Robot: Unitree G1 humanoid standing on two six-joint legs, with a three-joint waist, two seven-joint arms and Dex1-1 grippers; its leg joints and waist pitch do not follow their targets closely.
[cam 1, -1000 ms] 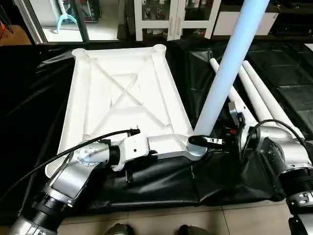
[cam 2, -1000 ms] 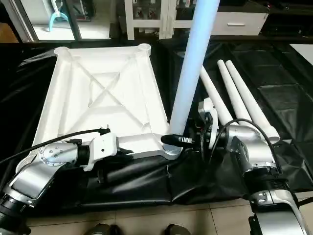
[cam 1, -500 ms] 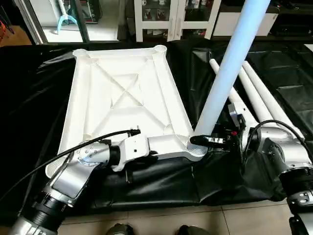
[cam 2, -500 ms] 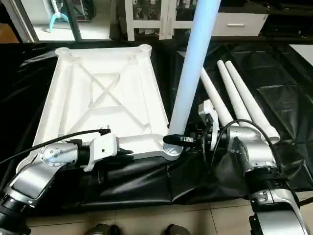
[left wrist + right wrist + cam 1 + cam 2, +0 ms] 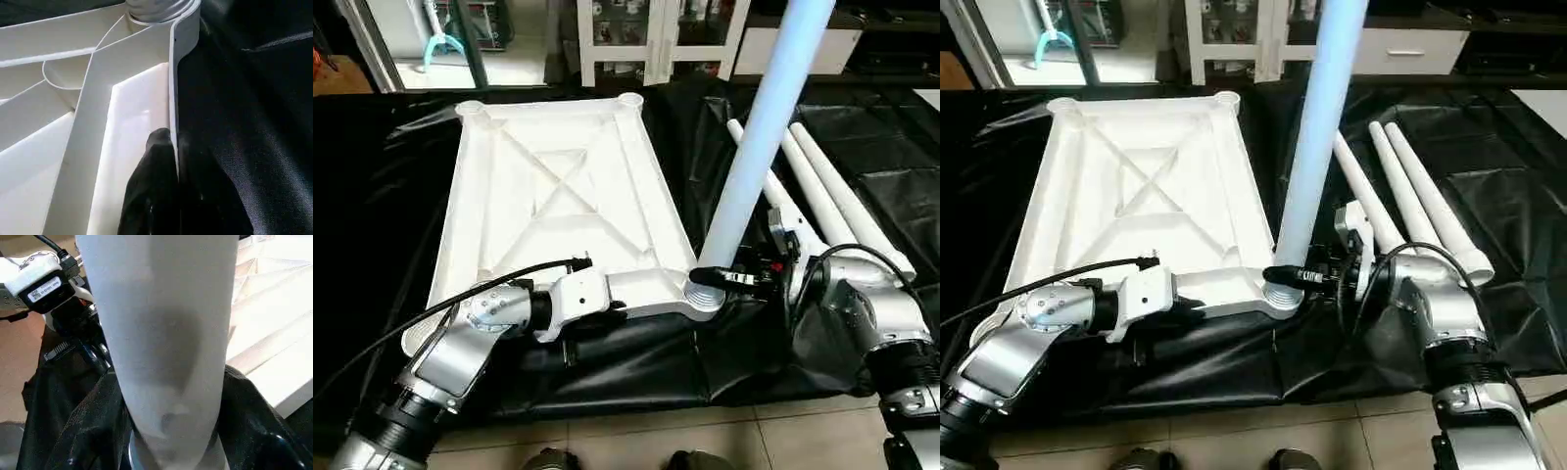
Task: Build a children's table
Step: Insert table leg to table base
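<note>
From the head views, I am watching the tabletop (image 5: pixel 563 196) lying ribs-up on black sheeting, an upright leg (image 5: pixel 1317 157) standing in its near right socket (image 5: pixel 705 294). Left wrist view: my left gripper (image 5: pixel 168 188) is pinching the rim. Right wrist view: my right gripper's fingers (image 5: pixel 249 416) are hugging the leg; I should be keeping it vertical while seating it

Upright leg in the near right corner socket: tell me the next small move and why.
Probably twist or press the upright leg further into its corner socket. The right gripper clasps the leg just above the socket, the left gripper pinches the tabletop rim, and three spare legs wait alongside.
</note>
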